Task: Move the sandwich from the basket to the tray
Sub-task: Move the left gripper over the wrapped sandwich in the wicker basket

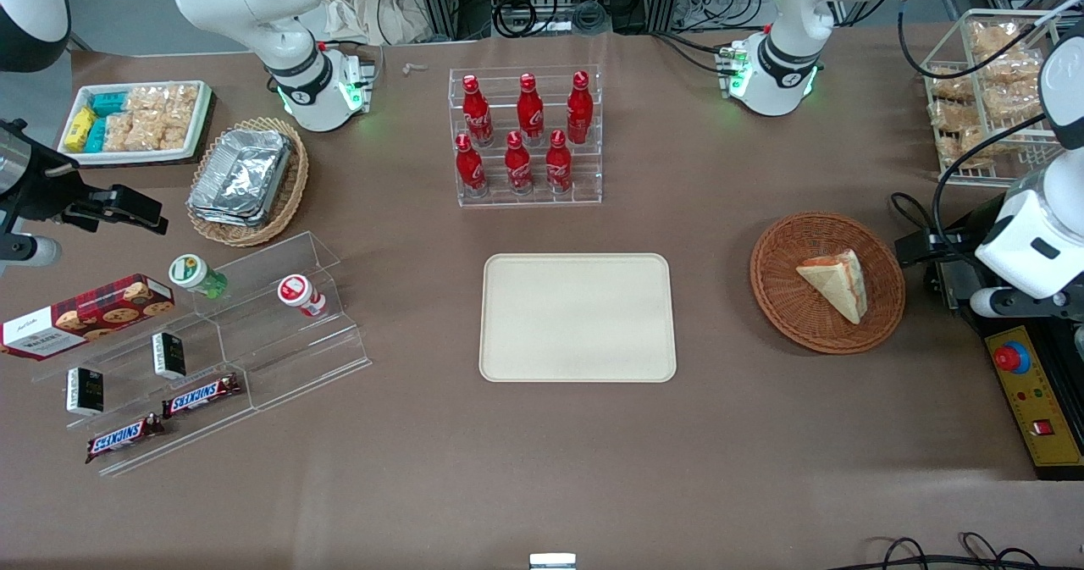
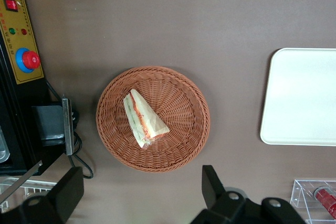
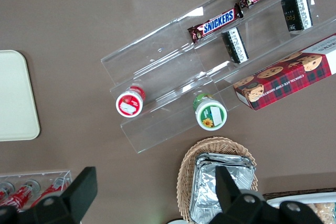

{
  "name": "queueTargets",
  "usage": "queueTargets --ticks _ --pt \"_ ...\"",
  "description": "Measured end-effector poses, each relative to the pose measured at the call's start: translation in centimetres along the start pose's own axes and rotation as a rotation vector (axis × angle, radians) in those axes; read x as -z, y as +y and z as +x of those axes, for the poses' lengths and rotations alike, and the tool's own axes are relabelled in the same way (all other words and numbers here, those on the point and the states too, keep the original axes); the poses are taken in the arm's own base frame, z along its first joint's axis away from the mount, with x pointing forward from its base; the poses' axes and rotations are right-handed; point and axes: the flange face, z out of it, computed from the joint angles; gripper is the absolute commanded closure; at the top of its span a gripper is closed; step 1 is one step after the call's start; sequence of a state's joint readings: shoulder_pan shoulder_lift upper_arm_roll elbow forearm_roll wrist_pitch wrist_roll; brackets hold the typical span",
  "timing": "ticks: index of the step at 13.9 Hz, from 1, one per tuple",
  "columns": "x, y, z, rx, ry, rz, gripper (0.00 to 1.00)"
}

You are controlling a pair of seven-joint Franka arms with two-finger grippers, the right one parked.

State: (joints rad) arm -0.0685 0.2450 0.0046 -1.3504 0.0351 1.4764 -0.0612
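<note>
From the front we see the sandwich lying in the basket on the brown worktop, toward the working arm's end. The tray lies bare beside the basket, toward the parked arm's end. The working arm hangs at the picture's edge, above the worktop beside the basket, and we see its gripper here.

From the left wrist we look straight down: the gripper hovers high above the basket, its two fingers spread wide and holding nothing. The sandwich lies below it, near the basket's middle. The tray lies well apart from the gripper.

From the right wrist only a corner of the tray shows.
</note>
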Motion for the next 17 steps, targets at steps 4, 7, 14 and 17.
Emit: queueTargets --ticks 4,7,14,17 --pt "0.1 -0.1 0.0 0.001 0.002 0.0 0.0" --pt "0.4 -0.2 0.0 0.004 0.009 -0.001 0.0" --pt "1.6 -0.7 -0.5 0.012 0.029 -0.002 0.0" --pt "2.4 -2.3 -1.1 0.038 0.039 -0.005 0.0"
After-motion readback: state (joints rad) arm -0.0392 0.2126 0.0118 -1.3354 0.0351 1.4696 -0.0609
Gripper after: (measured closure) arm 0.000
